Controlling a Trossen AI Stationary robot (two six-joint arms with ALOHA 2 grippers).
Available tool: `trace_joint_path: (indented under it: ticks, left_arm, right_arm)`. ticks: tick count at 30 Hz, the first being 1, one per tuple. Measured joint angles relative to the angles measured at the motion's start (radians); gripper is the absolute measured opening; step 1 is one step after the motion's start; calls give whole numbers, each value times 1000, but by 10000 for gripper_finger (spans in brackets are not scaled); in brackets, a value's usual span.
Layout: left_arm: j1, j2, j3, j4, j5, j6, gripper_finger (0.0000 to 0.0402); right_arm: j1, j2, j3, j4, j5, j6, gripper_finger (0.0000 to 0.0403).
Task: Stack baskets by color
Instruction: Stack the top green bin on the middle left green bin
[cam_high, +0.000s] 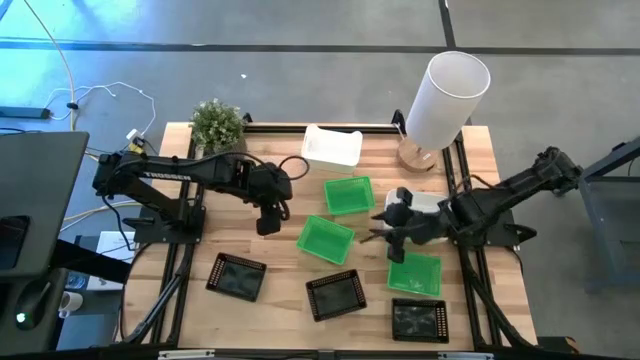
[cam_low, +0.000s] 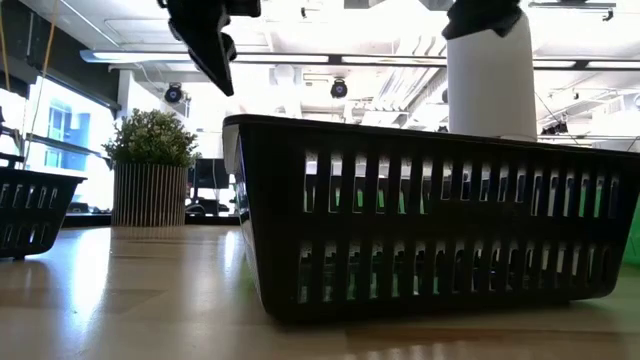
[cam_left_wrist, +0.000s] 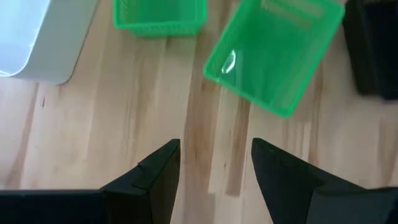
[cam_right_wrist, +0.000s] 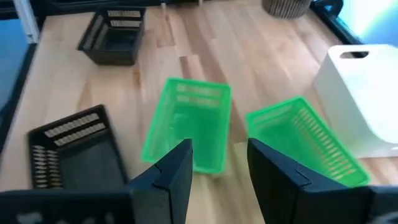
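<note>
Three green baskets rest on their bases mid-table: one far (cam_high: 348, 195), one in the centre (cam_high: 325, 240), one toward the right (cam_high: 414, 273). Three black baskets (cam_high: 237, 276) (cam_high: 335, 295) (cam_high: 419, 320) sit along the near edge. A white basket (cam_high: 332, 145) lies at the far side, and another (cam_high: 420, 203) is partly under my right arm. My left gripper (cam_left_wrist: 214, 149) hangs open over bare wood left of the centre green basket (cam_left_wrist: 273, 56). My right gripper (cam_right_wrist: 217, 146) is open above the table, right of the same basket (cam_right_wrist: 186, 124).
A potted plant (cam_high: 217, 123) stands at the far left corner and a tall white cylinder (cam_high: 445, 95) at the far right. Black rails (cam_high: 175, 280) run along the table's left and right sides. Bare wood lies between the plant and the black baskets.
</note>
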Motion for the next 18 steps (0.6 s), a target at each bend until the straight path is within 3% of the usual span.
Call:
trace_joint_path:
  ticks: [18]
  left_arm:
    - [-124,0,-61,-44,53,49,184]
  right_arm:
    - [-335,1,0,221,-315,-271,140]
